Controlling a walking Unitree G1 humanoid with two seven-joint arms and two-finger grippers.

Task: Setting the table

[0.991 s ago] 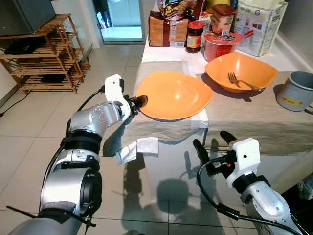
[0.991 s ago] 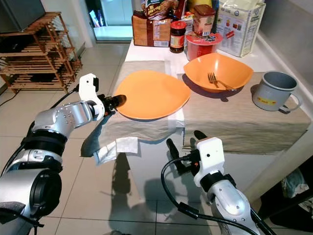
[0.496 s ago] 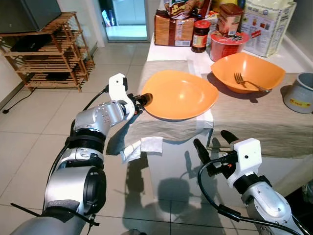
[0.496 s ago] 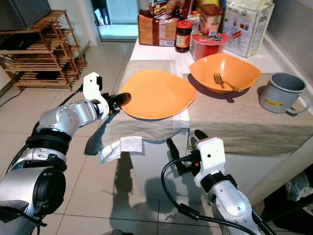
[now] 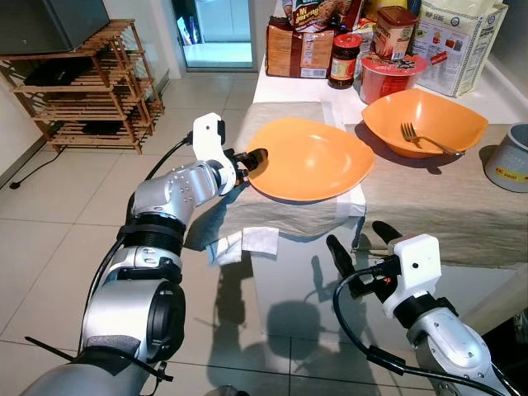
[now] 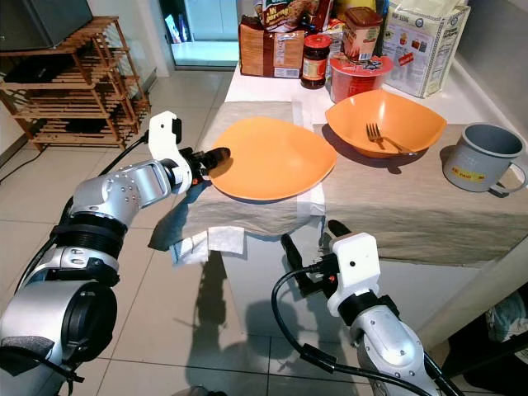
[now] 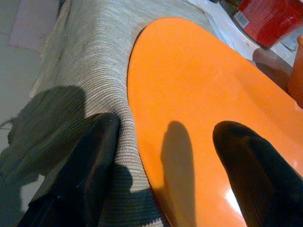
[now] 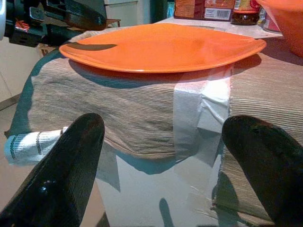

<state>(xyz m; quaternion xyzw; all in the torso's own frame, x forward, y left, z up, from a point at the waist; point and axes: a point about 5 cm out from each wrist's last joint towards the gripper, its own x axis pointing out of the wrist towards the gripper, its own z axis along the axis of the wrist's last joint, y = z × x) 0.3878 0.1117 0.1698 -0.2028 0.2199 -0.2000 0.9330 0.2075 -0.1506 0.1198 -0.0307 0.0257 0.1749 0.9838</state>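
Observation:
A wide orange plate (image 5: 309, 157) lies on the beige tablecloth (image 5: 429, 198) near the table's left end. My left gripper (image 5: 252, 158) is open at the plate's left rim; in the left wrist view one finger (image 7: 85, 165) hangs over the cloth and the other over the plate (image 7: 199, 94). An orange bowl (image 5: 421, 120) with a fork (image 5: 417, 136) in it stands behind and to the right. My right gripper (image 5: 356, 237) is open and holds nothing, low in front of the table's front edge, facing the plate (image 8: 161, 45).
A grey mug (image 6: 478, 157) stands on the cloth at the far right. Jars, a red tub and food packages (image 5: 363, 41) crowd the back of the table. A wooden shelf rack (image 5: 82, 91) stands at the left on the tiled floor. A cloth corner (image 5: 243, 241) hangs off the table.
The camera has shifted a little. My left gripper has edged slightly further over the plate's left rim. The right gripper holds its place.

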